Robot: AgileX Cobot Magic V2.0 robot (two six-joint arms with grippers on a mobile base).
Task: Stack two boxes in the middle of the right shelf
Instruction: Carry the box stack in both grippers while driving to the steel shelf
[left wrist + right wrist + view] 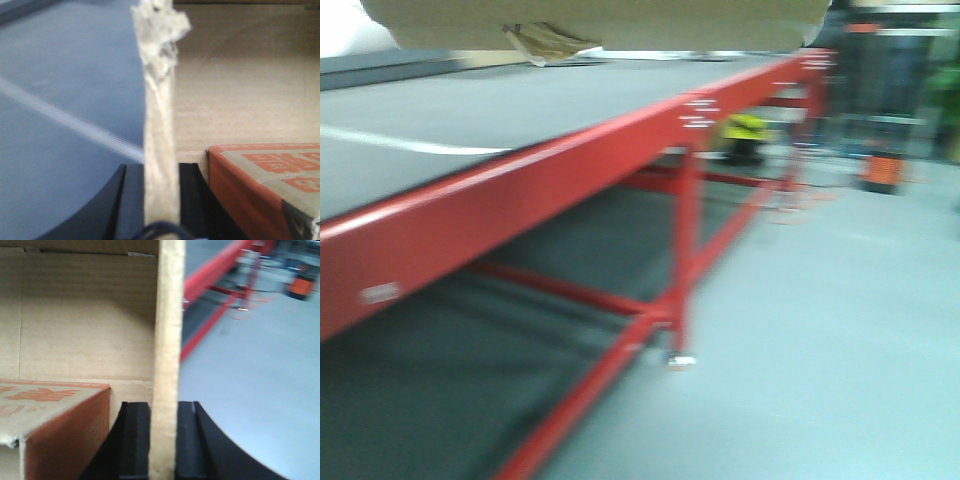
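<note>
A tan cardboard box hangs at the top edge of the front view, a scrap of yellowish tape dangling under it. My left gripper is shut on the box's frayed left wall. My right gripper is shut on its straight right wall. Both wrist views look into the open box, where an orange printed carton lies on the bottom. Neither gripper appears in the front view. The shelf is out of view.
A long red-framed rack with a grey deck runs from lower left to upper right under the box. Red cross-bars sit beneath it. Pale floor lies to the right, with an orange object far back.
</note>
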